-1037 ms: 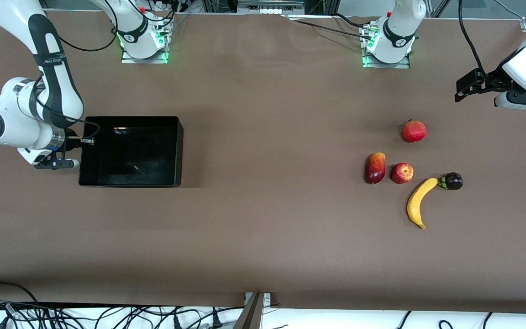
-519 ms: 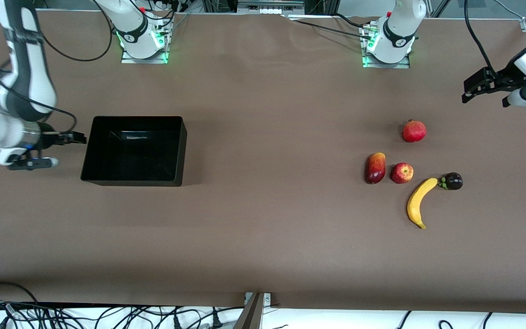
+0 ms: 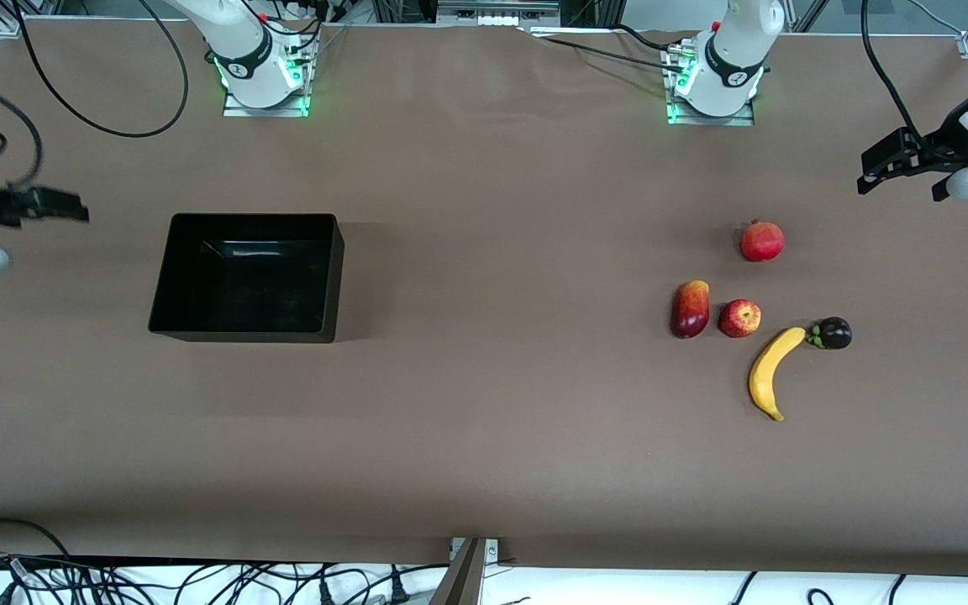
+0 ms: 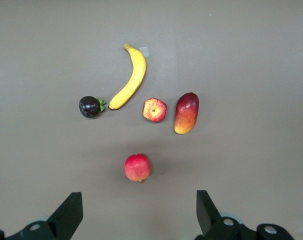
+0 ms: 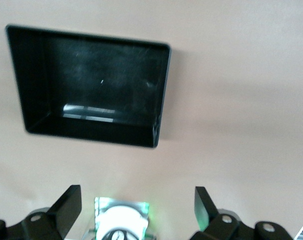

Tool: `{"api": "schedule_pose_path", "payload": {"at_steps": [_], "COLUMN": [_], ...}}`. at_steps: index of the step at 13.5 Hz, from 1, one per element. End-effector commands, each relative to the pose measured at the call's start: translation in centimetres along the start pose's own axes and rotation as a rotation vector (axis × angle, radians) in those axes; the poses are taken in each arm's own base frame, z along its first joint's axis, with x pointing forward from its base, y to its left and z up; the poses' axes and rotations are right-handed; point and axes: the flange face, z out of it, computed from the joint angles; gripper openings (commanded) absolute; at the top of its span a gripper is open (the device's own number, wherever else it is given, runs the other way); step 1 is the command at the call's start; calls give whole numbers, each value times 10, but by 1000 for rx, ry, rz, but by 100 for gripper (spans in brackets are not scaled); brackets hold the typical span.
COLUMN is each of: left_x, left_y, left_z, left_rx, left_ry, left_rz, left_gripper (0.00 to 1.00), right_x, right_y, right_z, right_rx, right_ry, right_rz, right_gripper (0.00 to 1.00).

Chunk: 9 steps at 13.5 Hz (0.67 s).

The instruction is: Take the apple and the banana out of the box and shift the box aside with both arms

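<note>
- Both pincers are standing spread and empty: your right gripper (image 3: 72, 208) is hanging over bare table toward the right arm's end, clear of the box (image 3: 247, 277); your left gripper (image 3: 879, 168) is waiting over the left arm's end.
- Box is sitting empty; apple (image 3: 739, 318) and banana (image 3: 772, 372) are lying on the table, well apart from it.
- You're likely finishing: lift clear without clipping the box wall.
- Left wrist view is showing the fruits; right wrist view is showing the whole empty box with bare table around it.
</note>
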Motion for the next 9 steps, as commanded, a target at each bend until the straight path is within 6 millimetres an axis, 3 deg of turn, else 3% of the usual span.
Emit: {"api": "schedule_pose_path", "payload": {"at_steps": [1,2,3,5,8,9], "left_x": [3,3,3,3,3,3], "left_y": [-4,-4,-5,-6,-6,-6], "left_z": [-6,-6,-7,-7,-7,-7], "left_rx": [-7,-7,-7,-7,-7,-7], "left_ry": [10,10,12,12,12,12], "left_rz": [-10,-10,-12,-13,-13,-13], "left_gripper": [100,100,100,100,100,100], "right_x": [-17,-19,-27,-39,-36,-34], "right_y": [2,-14,-4,-4,-6,2], "right_z": [-5,-6,-1,6,0,2], "right_rx": [14,-13,-42,-55,-60,-54], "right_ry": [1,47,109,147,159,160], "right_rz": [15,10,44,36,45,54], "right_gripper": [100,100,100,100,100,100]}}
